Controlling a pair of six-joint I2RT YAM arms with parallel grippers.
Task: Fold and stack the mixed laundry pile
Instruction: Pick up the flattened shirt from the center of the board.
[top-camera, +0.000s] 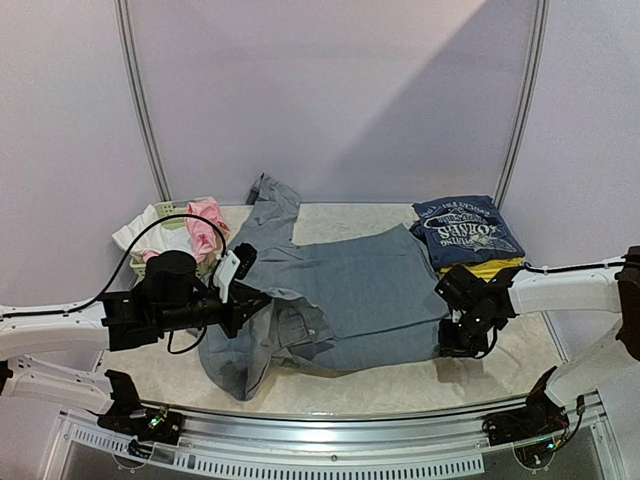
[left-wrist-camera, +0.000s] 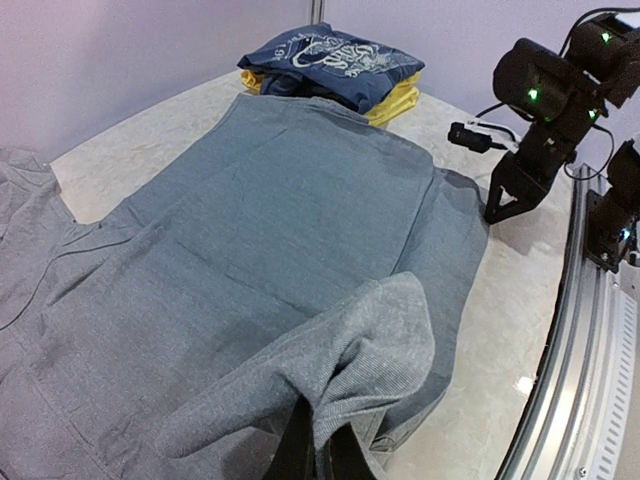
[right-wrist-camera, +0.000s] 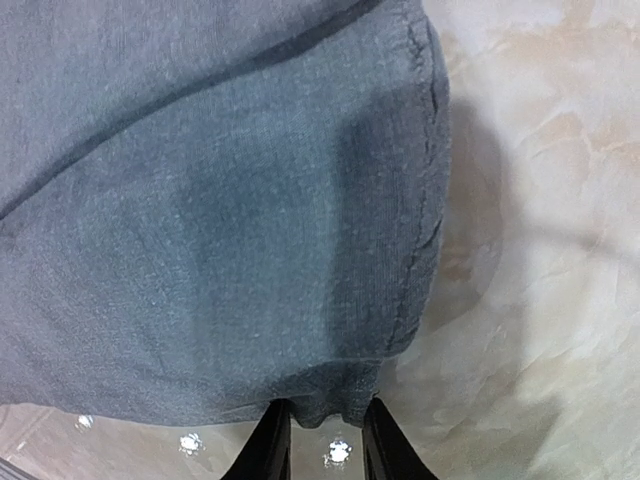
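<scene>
A large grey shirt lies spread across the middle of the table. My left gripper (top-camera: 262, 300) is shut on a raised fold of its near-left part; in the left wrist view the fingers (left-wrist-camera: 322, 445) pinch the grey fold (left-wrist-camera: 390, 340). My right gripper (top-camera: 455, 345) is at the garment's near-right corner. In the right wrist view it (right-wrist-camera: 325, 445) is open, with the grey hem (right-wrist-camera: 330, 395) reaching between the spread fingers. A folded navy printed tee (top-camera: 468, 230) lies on a yellow piece at the back right. Pink (top-camera: 205, 225) and white (top-camera: 140, 232) pieces lie at the back left.
A pale-green lattice basket (top-camera: 165, 210) stands at the back left under the pink and white pieces. The table's metal rail (top-camera: 330, 415) runs along the near edge. The right arm (left-wrist-camera: 540, 110) shows at the right of the left wrist view.
</scene>
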